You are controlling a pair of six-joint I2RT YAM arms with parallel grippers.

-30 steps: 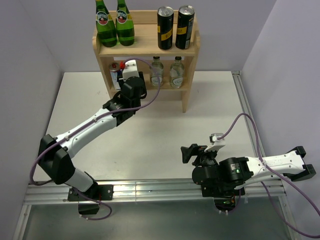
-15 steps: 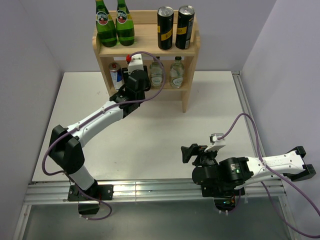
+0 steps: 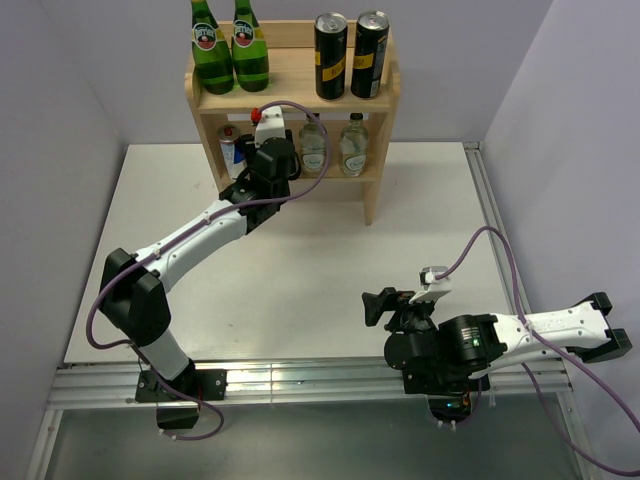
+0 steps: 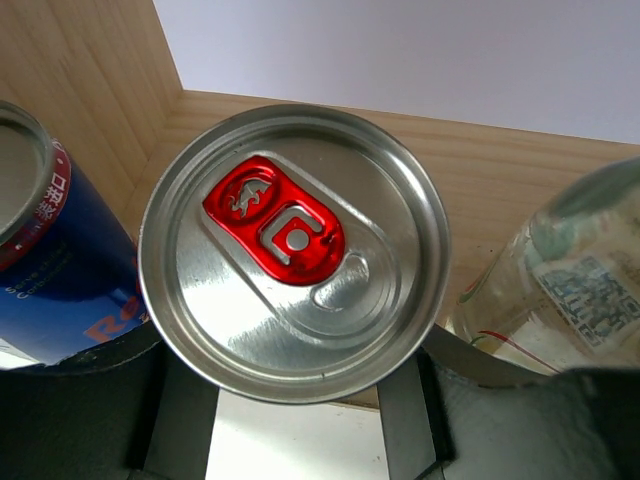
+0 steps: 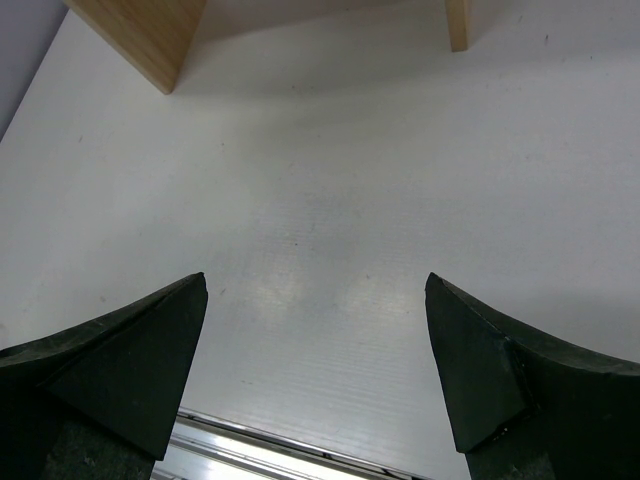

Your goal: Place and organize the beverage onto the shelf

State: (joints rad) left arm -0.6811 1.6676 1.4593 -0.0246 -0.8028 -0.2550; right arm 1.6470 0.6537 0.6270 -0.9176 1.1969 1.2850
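Note:
The wooden shelf [image 3: 374,190] stands at the table's far side. Two black-and-yellow cans [image 3: 349,56] stand on its top tier, right side. Two clear bottles [image 3: 333,145] stand on the lower tier, right side. One slim blue can [image 3: 233,150] stands on the lower tier at the left, also in the left wrist view [image 4: 50,260]. My left gripper [image 3: 268,140] reaches into the lower tier, shut on the second slim can [image 4: 295,255], upright between the blue can and a clear bottle [image 4: 570,270]. My right gripper [image 5: 315,350] is open and empty over the near table.
Two large green glass bottles [image 3: 231,48] stand on the top tier's left side. The shelf's side panel [image 4: 90,90] is close on the left of the held can. A metal rail [image 3: 300,380] runs along the table's near edge. Walls close in on both sides.
My left arm has pushed forward and carried the slim can a little deeper into the lower tier; it has barely moved in the last half second. The right arm is still.

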